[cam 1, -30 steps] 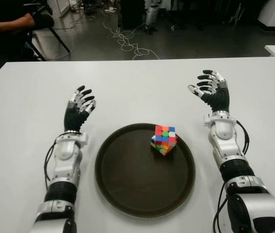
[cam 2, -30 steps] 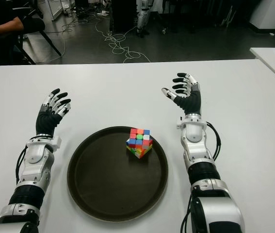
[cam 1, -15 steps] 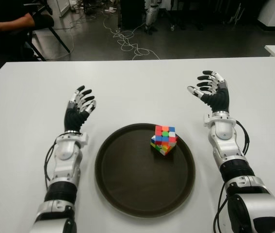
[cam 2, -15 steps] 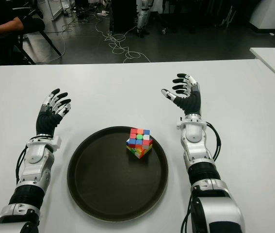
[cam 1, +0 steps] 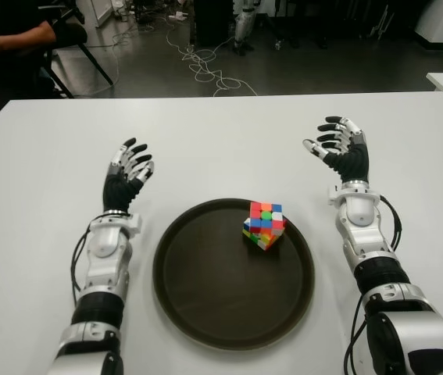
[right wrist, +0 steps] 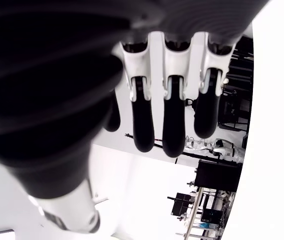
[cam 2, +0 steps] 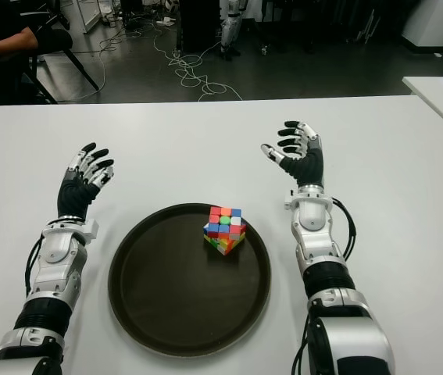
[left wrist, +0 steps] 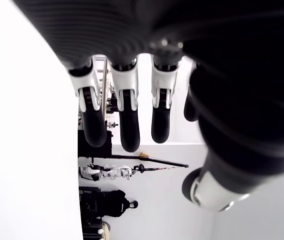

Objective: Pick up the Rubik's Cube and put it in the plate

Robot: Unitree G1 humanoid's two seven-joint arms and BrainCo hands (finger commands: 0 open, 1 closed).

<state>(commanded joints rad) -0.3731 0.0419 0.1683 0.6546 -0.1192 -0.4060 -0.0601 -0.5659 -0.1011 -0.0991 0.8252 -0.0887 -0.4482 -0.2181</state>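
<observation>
The Rubik's Cube [cam 1: 264, 224] already sits inside the plate [cam 1: 205, 312], a round dark tray on the white table [cam 1: 41, 156], and it lies toward the plate's far right part, close to the rim, flat on the plate, with its top layer turned partway. The right hand [cam 1: 341, 151] hovers beyond the plate and to its right, palm turned inward, fingers [right wrist: 174, 120] spread and loosely extended, holding nothing. The left hand [cam 1: 126, 173] shows to the plate's left, beyond its far-left rim, its fingers [left wrist: 126, 120] likewise open and empty. Judged from how things lie, the placing looks done. The main risk now is the cube's place close to the rim: a hard knock to the plate or the table could send it out over the rim onto the table. A forearm swinging inward across the plate's right rim would be the likeliest cause, since the right arm runs just beside that rim.
</observation>
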